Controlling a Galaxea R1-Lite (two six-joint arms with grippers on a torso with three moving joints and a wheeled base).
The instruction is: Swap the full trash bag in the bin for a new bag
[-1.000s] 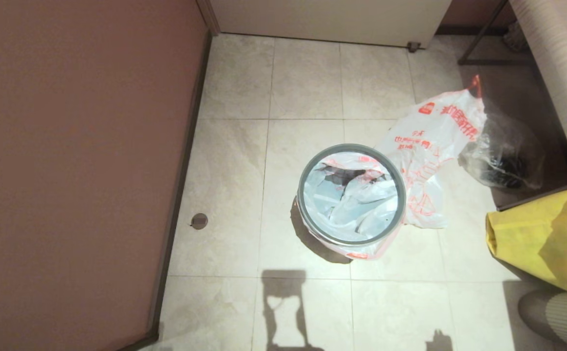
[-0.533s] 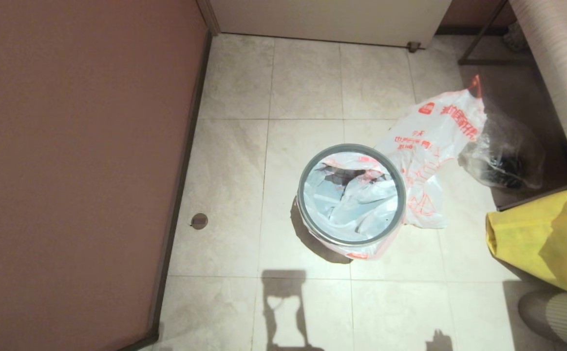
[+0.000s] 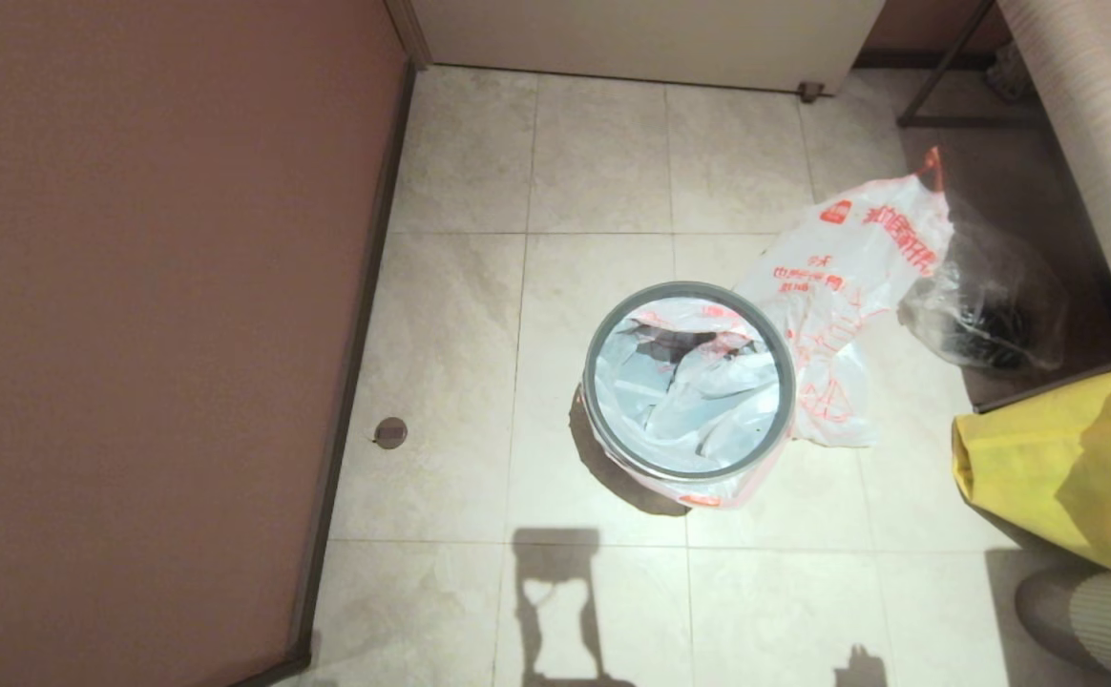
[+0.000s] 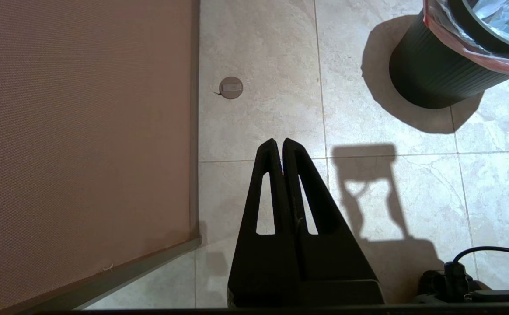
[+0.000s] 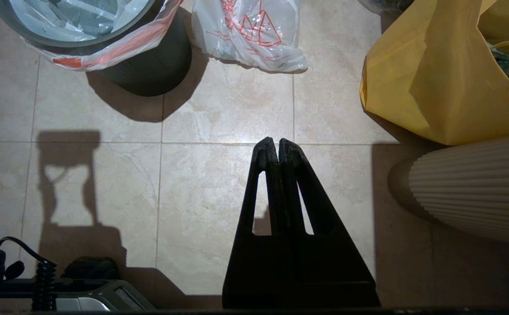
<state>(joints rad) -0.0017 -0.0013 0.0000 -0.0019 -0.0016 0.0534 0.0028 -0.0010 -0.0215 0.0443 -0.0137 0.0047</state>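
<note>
Indoors, beige tiled floor (image 3: 603,162), brown wall (image 3: 155,286), yellow bag (image 3: 1071,468).

In the head view neither arm shows, and the bin (image 3: 688,382) hides its black walls beneath the grey rim. The full trash bag (image 3: 684,386) fills the opening, so its contents below the crumpled top cannot be made out. The new bag (image 3: 842,286) is partly covered by the bin, the dark contents of the clear bag (image 3: 990,305) are indistinct, and the yellow bag (image 3: 1061,468) is cut off by the picture's edge.
</note>
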